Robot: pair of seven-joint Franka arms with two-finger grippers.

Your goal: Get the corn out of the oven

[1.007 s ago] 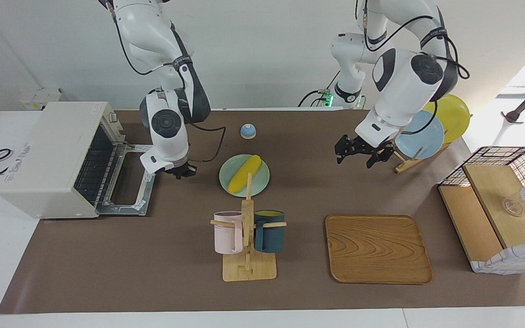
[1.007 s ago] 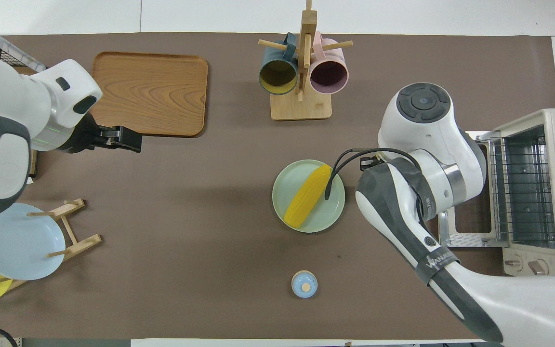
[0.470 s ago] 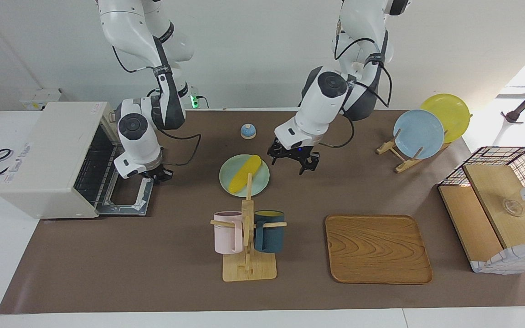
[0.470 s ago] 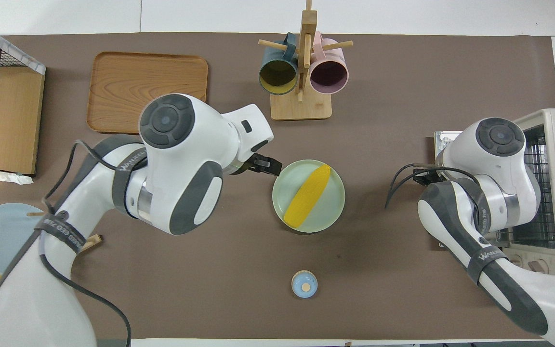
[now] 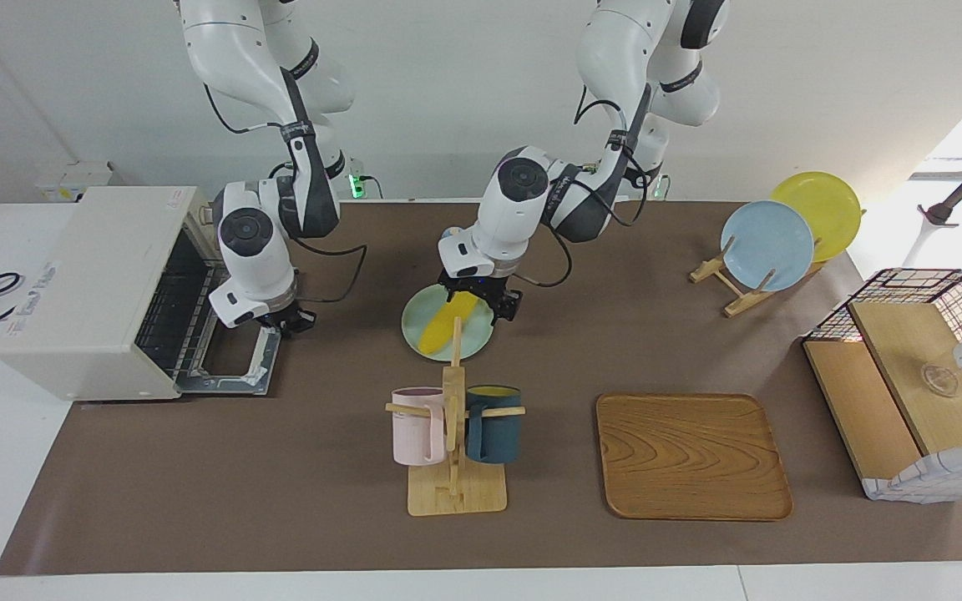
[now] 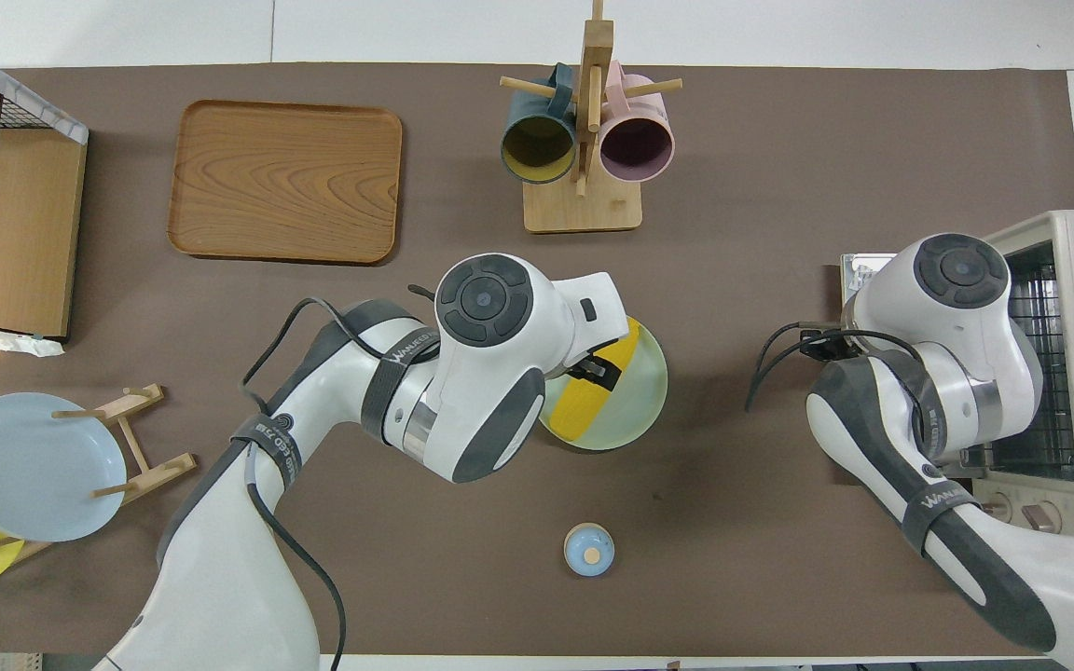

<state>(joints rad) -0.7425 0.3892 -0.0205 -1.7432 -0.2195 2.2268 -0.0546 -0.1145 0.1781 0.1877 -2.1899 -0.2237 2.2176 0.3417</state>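
Note:
The yellow corn (image 5: 437,330) lies on a pale green plate (image 5: 414,321) in the middle of the table, outside the oven; it also shows in the overhead view (image 6: 582,403). My left gripper (image 5: 481,302) is low over the corn's middle, open, with its fingers on either side of it. The cream-white oven (image 5: 88,284) stands at the right arm's end of the table, its door (image 5: 235,355) folded down flat and its rack bare. My right gripper (image 5: 291,321) hangs at the door's edge, beside the oven.
A mug rack (image 5: 454,442) with a pink and a dark blue mug stands farther from the robots than the plate. A wooden tray (image 5: 692,455), a plate rack (image 5: 769,242) and a wood-and-wire basket box (image 5: 915,376) lie toward the left arm's end. A small blue knob (image 6: 588,548) sits nearer to the robots.
My left arm swung from the plate rack across to the green plate and came down over the corn. My right gripper moved from beside the plate to the oven door, then stayed.

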